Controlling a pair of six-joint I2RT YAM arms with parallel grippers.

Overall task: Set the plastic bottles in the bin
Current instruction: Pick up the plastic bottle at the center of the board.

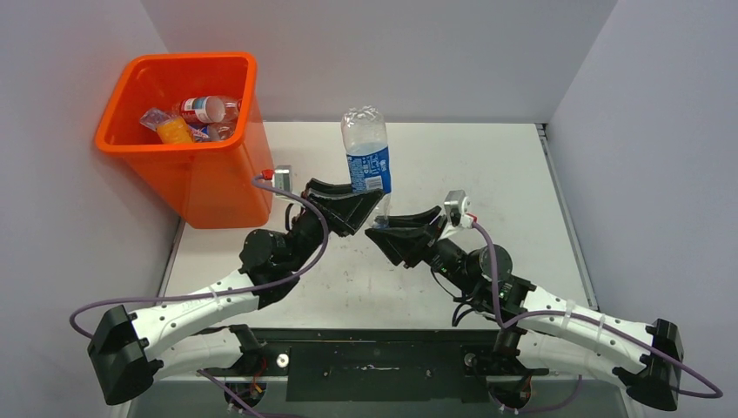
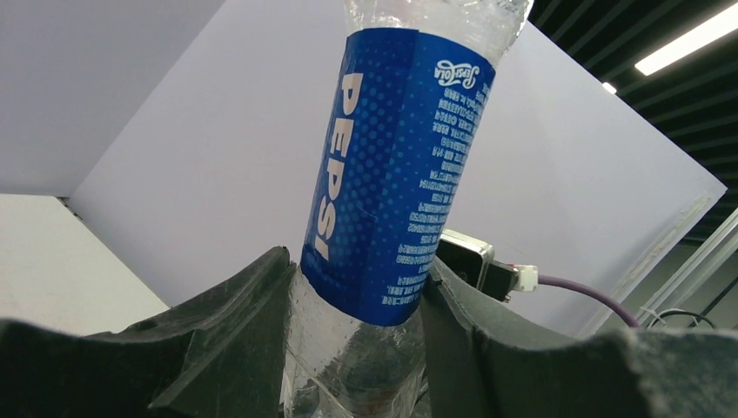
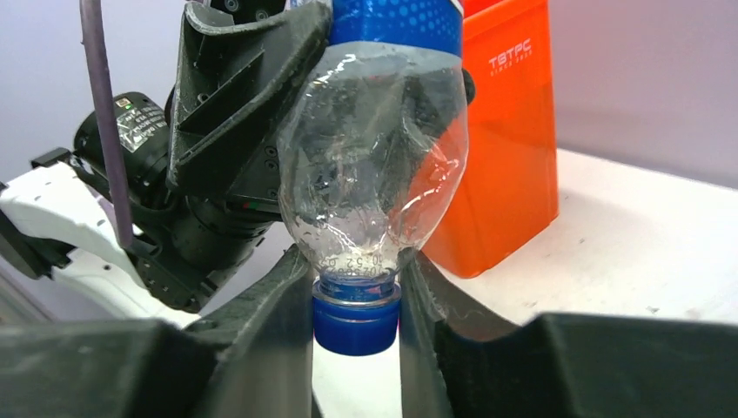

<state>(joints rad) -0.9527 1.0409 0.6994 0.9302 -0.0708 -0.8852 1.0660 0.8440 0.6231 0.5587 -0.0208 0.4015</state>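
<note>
The left jaws clamp the upside-down bottle (image 1: 366, 165) at mid-frame; the right jaws pinch its cap (image 3: 356, 318). If both pull differently, it may twist loose and miss the bin (image 1: 218, 187).

Inverted blue-labelled bottle (image 1: 366, 157), orange bin (image 1: 209, 187)

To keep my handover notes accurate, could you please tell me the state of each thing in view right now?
Pepsi bottle: capped, upside down, shoulder crumpled, held by both pincers.
Left pincer: closed on the bottle's clear part beside the label.
Right pincer: closed on the blue cap.
Orange bin: upright, open-topped, several bottles inside.
</note>
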